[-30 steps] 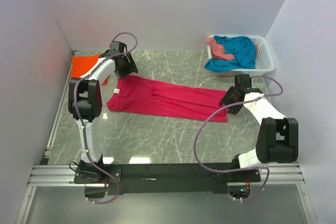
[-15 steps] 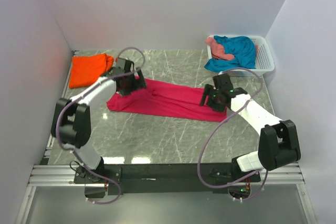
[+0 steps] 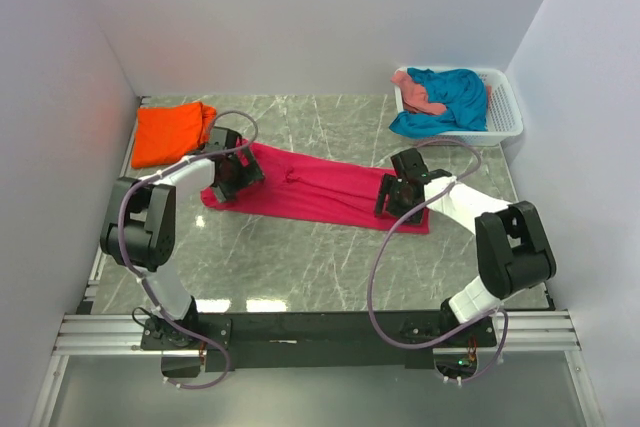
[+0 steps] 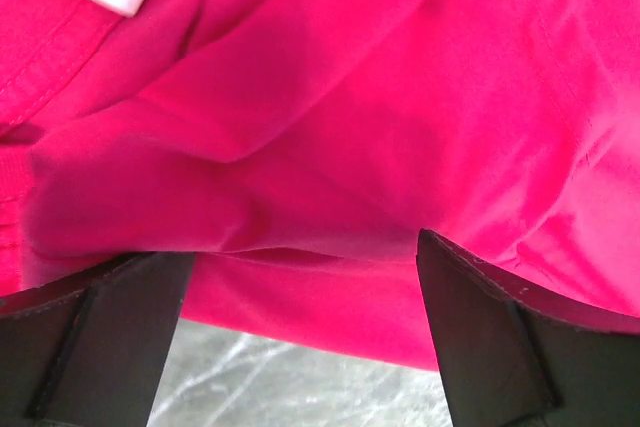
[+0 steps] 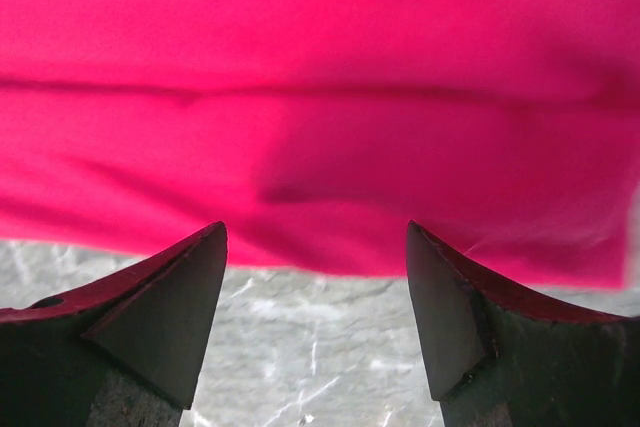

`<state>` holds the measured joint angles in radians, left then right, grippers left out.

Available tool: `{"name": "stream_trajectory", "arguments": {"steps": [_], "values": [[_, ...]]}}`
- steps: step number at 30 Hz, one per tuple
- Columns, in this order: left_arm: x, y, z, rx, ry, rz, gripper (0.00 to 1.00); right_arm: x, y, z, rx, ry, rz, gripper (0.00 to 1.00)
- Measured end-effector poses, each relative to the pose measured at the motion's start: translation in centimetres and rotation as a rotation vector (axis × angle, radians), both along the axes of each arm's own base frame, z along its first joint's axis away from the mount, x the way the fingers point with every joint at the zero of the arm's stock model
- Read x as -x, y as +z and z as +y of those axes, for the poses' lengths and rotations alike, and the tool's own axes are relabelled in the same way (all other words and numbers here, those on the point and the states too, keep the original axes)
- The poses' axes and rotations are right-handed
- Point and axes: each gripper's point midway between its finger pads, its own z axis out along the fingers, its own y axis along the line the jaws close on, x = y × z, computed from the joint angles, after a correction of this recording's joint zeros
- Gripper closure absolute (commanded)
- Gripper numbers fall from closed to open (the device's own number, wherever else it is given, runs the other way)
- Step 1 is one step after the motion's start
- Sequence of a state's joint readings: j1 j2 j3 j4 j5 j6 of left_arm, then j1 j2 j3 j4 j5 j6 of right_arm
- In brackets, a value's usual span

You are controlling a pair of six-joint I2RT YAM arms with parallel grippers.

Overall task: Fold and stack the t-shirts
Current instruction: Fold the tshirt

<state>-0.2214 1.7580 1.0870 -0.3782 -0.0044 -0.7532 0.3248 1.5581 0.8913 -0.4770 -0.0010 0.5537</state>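
A magenta-pink t-shirt (image 3: pixel 315 187) lies spread in a long band across the middle of a grey marbled bench (image 3: pixel 300 257). The left hand (image 3: pixel 225 182) is down at the shirt's left end, its fingers (image 4: pixel 110 337) spread wide over the near edge of the cloth, gripping nothing. The right hand (image 3: pixel 392 197) is low at the shirt's right end, also spread wide above the hem with the bench showing beneath. A folded orange t-shirt (image 3: pixel 170 132) sits at the far left corner. A white slatted basket (image 3: pixel 508 112) at the far right holds a teal-blue t-shirt (image 3: pixel 455 97) and a salmon-pink t-shirt (image 3: pixel 418 92).
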Motion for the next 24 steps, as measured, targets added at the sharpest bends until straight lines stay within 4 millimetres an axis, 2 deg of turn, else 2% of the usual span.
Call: {"name": "stream_trajectory", "arguments": {"steps": [5,12,17,19,24], "values": [[-1.0,0.1,1.2,0.014,0.035,-0.023,0.01,-1.5,-0.9,-2.0,0.019,-0.077,-0.011,0.21],[-1.2,0.1,1.4,0.011,0.035,-0.028,0.01,-5.8,0.2,-6.0,-0.001,-0.251,-0.146,0.21],[-1.2,0.1,1.6,0.008,0.037,-0.029,0.01,-6.8,0.7,-9.1,0.019,-0.354,-0.174,0.21],[-1.2,0.1,1.6,0.008,0.037,-0.029,0.01,-6.8,1.0,-9.3,0.020,-0.352,-0.182,0.21],[-1.4,0.4,1.7,0.003,0.037,-0.027,0.00,-7.1,2.3,-8.1,0.000,-0.282,-0.206,0.21]]}}
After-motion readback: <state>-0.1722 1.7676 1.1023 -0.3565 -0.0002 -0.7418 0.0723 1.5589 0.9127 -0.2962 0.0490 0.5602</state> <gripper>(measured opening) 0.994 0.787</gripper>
